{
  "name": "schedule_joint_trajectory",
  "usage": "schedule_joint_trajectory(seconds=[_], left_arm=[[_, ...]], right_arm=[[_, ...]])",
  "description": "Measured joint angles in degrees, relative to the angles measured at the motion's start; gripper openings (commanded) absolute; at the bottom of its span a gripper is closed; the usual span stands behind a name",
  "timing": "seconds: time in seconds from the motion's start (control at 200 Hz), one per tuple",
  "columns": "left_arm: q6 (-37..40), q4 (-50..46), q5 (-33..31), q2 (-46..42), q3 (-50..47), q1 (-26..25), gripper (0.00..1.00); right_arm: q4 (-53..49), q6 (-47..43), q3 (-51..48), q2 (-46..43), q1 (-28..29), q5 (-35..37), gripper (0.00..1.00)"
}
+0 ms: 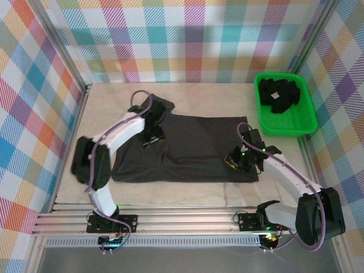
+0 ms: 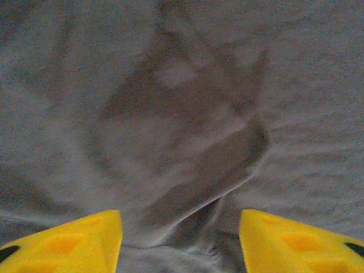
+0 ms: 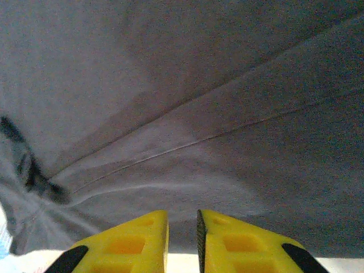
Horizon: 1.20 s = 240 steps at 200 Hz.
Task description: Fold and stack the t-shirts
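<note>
One dark charcoal soft cloth t-shirt (image 1: pixel 193 148) is spread flat mid-way across the pale bench (image 1: pixel 216 94). The left hand (image 2: pixel 181 227) is seen released above a crease. The right hand (image 3: pixel 182 227) is nearly closed at the hem; whether cloth is pinched cannot be told. The cloth is judged light and limp, best taken at hem corners.

- Green plastic bin (image 1: pixel 290 126) — mesh-floored with a raised rim, sitting at the worktop's far right corner, close against the right wall.
- Worktop (image 1: pixel 216 99) — pale beige, with a bare strip along its far edge.
- Plaid walls (image 1: pixel 187 40) — pastel checks enclosing three sides.
- Aluminium rails (image 1: pixel 187 223) running along the near edge.
</note>
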Motion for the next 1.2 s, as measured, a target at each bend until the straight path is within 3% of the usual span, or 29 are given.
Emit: schedule_joint_trajectory(seconds=[0.125,0.265,0.605,0.735,0.94,1.07,1.2], left_arm=[[-2.27,0.55,2.71,-9.97,-13.55,7.89,0.42],[-3.76,1.81,5.4,-10.49,-24.35,15.54,0.38],[-4.0,3.69,6.4,-6.38,-26.71,23.52,0.37],[-5.31,5.46,6.54,-10.32,-30.53,25.97,0.38],[-6.47,4.28,3.37,-16.68,-36.41,31.63,0.38],[-6.4,3.34,1.55,-16.96,-36.7,32.37,0.38],[-6.49,2.97,-0.07,-18.4,-37.86,32.44,0.38]], right_arm=[[-0.59,-0.24,-0.07,2.16,-2.71,1.22,0.17],[-0.96,-1.51,0.04,7.93,-5.7,2.05,0.15],[-5.99,-7.98,9.6,23.74,-8.31,3.32,0.16],[-6.75,-8.07,10.73,24.72,-5.25,3.5,0.18],[-9.86,-3.74,10.8,24.7,5.09,4.04,0.2],[-11.76,-0.7,9.79,23.69,9.7,4.46,0.21],[-11.91,1.66,6.49,20.61,10.75,3.76,0.22]])
